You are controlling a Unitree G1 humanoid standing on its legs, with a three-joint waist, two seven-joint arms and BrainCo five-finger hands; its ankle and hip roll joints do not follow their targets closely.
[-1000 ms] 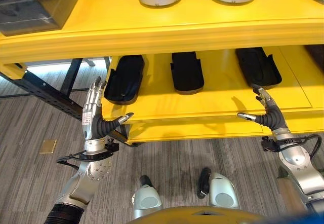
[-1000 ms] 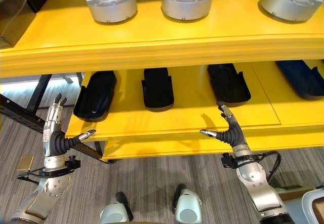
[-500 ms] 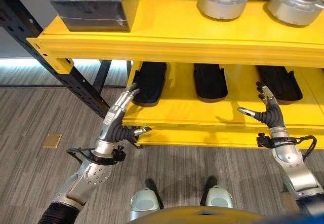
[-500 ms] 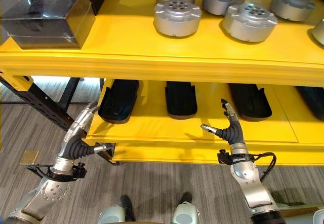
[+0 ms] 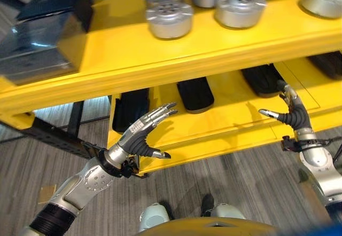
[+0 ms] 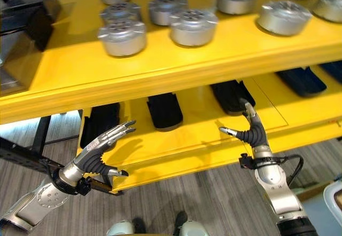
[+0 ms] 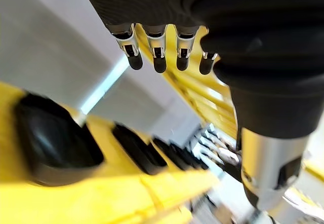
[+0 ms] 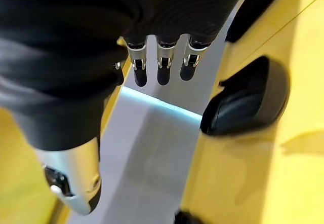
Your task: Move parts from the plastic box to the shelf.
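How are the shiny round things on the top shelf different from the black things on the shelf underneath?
The round silver parts are shiny metal, while the black trays are dark and dull. The silver parts are round with small holes on top; the black trays are long and hollow. The silver parts sit on the upper shelf, the black trays on the lower shelf. Both stand in rows on yellow shelves.

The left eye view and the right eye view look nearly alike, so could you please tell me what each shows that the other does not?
Left eye view, not the right: a small tan square plate on the grey floor.

Right eye view, not the left: a pale-rimmed container corner at the lower edge.

Shared: the yellow metal shelf, round silver metal parts, long black plastic trays, a dark glossy box, and the left hand and right hand, both open and holding nothing.
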